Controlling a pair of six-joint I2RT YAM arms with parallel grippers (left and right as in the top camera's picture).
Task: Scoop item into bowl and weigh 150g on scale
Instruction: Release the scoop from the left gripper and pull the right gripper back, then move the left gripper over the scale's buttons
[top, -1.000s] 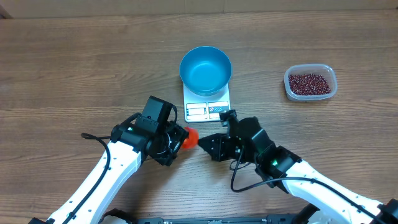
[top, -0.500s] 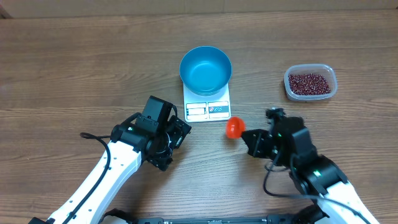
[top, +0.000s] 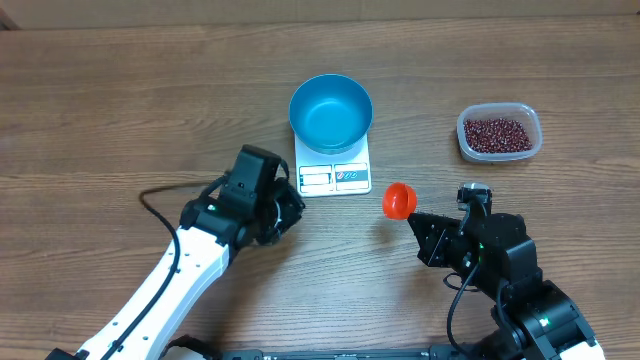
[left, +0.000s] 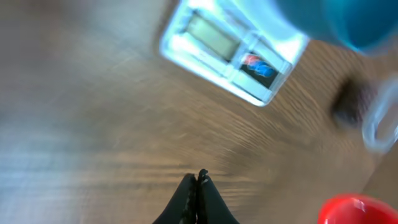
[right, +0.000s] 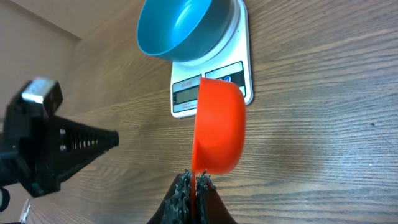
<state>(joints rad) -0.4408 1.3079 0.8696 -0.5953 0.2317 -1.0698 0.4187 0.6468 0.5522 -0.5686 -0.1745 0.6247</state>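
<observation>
Beans (top: 497, 134) in tub (top: 534, 119), well apart from right claw (top: 413, 217) gripping scoop (top: 398, 200)

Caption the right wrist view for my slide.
Right claw holds an orange scoop near the blue bowl sitting on the scale.

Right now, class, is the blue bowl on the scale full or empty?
Empty: the blue bowl shows only its bare blue inside in the overhead view, and the beans lie in the clear tub.

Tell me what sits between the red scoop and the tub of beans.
Nothing: the overhead view shows only bare wooden table between the scoop and the beans.
</observation>
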